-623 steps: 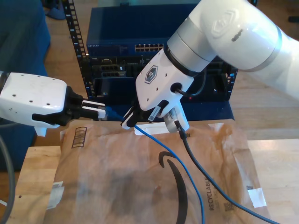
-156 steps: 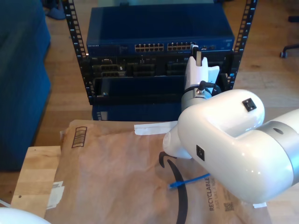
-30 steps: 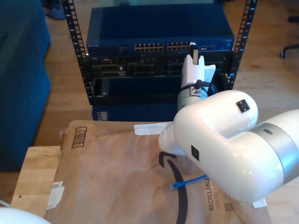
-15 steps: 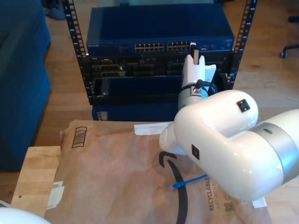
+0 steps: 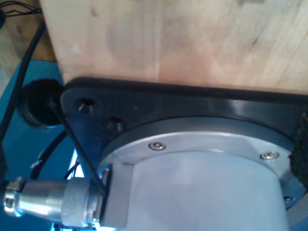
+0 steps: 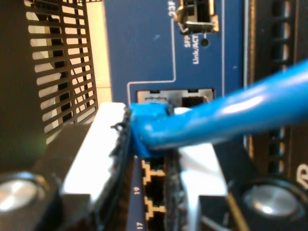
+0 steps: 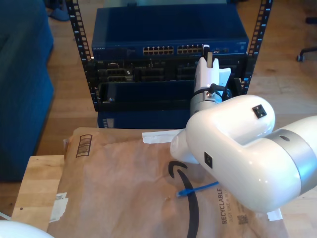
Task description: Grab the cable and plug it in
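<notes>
Pinching the plug end of the cable [image 6: 231,115] in my second gripper [image 6: 149,144], clenched on its blue boot [image 6: 147,127], right at the face of the network switch [image 7: 168,29]. Hung just in front of an open jack [image 6: 190,97], above the ports numbered 19 and 17 [image 6: 154,185]; could not tell whether touching or already partly in. Lay with another blue stretch on the brown paper mailer [image 7: 124,183], close under the white arm. Could not tell whether my first gripper was released or clenched.

Looked slightly skewed between the pads [image 6: 96,144], so risked catching the jack's edge instead of sliding in, likely bending the latch or twisting the plug within the grasp. Could also have slipped backward through the pads under a firm push. Might have dragged on the mailer, tugging the plug off line.
</notes>
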